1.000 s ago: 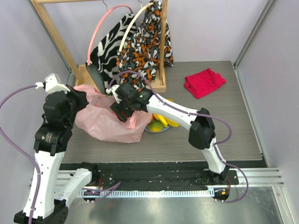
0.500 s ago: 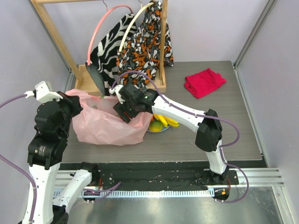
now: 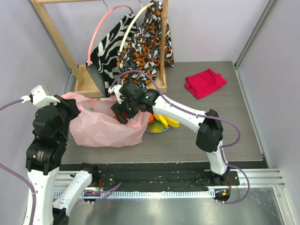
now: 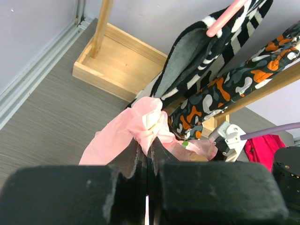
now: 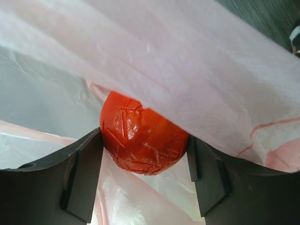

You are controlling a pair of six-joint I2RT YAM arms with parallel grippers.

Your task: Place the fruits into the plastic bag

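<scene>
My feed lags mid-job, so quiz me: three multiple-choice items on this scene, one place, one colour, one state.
1. Where is the red apple? A on the table; B on the rack's base; C inside the plastic bag.
2. What colour is the folded cloth? A red; B green; C white.
3. How is the left claw? A wide open; B shut on the bag's edge; C out of view.
Key: C, it sits between the right claw's fingers under bag film; A, plainly red in the top view; B, its jaws pinch pink plastic.
</scene>
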